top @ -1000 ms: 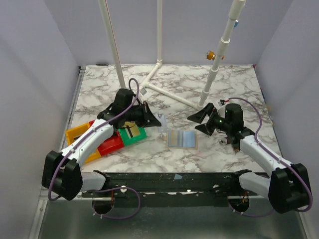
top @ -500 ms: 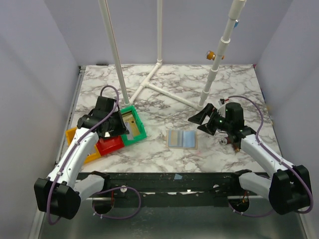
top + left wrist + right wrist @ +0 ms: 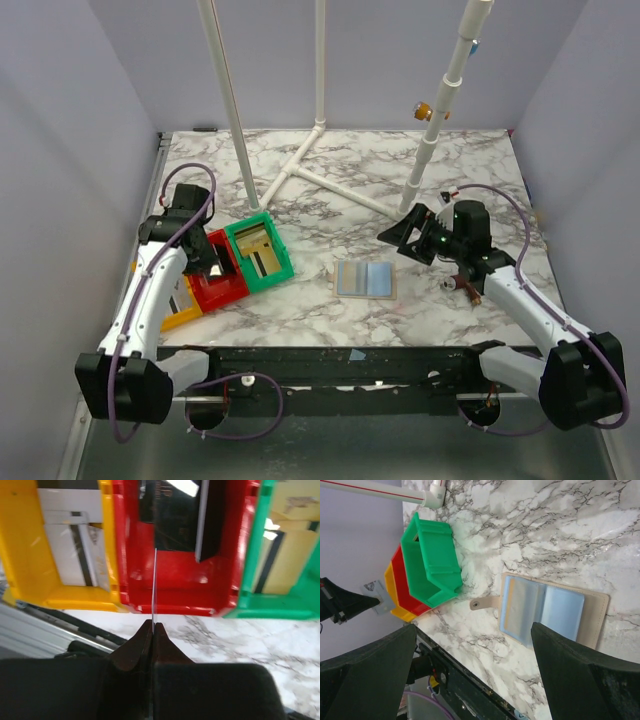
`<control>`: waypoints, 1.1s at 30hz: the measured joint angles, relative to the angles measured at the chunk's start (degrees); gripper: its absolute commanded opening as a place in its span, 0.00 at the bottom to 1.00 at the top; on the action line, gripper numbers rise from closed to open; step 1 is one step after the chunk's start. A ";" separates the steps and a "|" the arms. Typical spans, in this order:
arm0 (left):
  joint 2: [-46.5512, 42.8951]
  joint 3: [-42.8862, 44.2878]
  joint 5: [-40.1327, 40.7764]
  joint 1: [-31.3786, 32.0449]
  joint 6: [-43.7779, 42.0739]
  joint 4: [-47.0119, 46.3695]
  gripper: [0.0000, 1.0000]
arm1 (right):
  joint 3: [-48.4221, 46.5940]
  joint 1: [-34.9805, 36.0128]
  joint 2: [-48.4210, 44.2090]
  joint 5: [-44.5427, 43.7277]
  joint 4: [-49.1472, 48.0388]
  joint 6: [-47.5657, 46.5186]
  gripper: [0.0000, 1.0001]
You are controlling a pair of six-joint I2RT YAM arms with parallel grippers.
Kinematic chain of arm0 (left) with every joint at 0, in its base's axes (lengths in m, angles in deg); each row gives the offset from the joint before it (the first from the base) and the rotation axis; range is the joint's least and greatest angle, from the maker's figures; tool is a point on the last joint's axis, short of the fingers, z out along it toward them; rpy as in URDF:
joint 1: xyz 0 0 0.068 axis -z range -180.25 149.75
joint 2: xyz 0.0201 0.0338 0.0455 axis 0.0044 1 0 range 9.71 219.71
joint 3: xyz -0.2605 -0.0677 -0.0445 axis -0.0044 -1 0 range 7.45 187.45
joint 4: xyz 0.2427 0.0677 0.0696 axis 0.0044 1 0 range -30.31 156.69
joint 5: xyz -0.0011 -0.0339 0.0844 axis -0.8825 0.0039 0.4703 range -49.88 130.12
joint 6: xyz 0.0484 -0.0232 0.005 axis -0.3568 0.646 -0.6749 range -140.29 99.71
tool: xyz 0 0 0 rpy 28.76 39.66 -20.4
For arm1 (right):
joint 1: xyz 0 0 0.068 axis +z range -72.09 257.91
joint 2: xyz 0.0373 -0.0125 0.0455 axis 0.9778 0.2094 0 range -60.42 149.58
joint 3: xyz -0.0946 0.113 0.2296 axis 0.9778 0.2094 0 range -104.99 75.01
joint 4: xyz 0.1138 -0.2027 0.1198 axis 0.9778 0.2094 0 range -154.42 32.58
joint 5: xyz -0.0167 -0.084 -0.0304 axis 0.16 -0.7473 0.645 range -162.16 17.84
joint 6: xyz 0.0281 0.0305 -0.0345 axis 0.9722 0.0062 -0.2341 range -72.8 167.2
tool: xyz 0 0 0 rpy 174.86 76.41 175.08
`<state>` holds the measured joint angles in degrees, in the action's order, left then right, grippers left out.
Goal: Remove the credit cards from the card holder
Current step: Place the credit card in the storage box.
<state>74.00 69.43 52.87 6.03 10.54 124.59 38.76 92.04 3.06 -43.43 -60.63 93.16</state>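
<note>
A: Log the hard-to-read items first.

B: The held card is edge-on to the left wrist camera, only a thin pale line, so its face is unreadable there. The right wrist view catches a pale face with a dark mark at far left. Whether its far end touches the red bin floor: cannot tell. The white card in the yellow bin and the dark card in the red bin are cut off by the frame top.

A: Grippers?

B: Left gripper: fingers pressed together on the card's near end. Right gripper: spread wide, holding nothing, above the bench near the far right corner of the card holder.

A: Orientation?

B: The card stands on edge, its long axis running straight out from the fingers over the red bin's near wall. The card holder lies open and flat mid-bench, apart from the bins. From above its long axis runs left-right, strap tab toward the green bin. Whether its pale blue pockets hold anything: cannot tell.
</note>
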 measured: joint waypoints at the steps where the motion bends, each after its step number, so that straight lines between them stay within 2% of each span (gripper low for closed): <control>1: 0.94 0.00 1.11 -0.92 -0.22 0.35 0.00 | -0.31 0.00 0.00 0.02 0.15 -0.20 1.00; 11: 7.96 0.02 12.37 -10.29 -2.60 0.22 0.00 | -1.07 0.00 0.00 0.04 2.36 -1.73 1.00; 19: 13.27 2.25 19.89 -10.73 -2.21 0.79 0.00 | -1.27 0.04 1.01 1.01 4.31 -3.96 1.00; 33: 16.31 -2.54 21.53 -12.31 -0.46 -2.05 0.00 | -3.13 0.07 2.10 1.77 8.52 -6.95 1.00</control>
<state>90.31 66.89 74.40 -6.27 10.08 122.54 35.63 92.11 5.16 -41.66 -52.11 86.20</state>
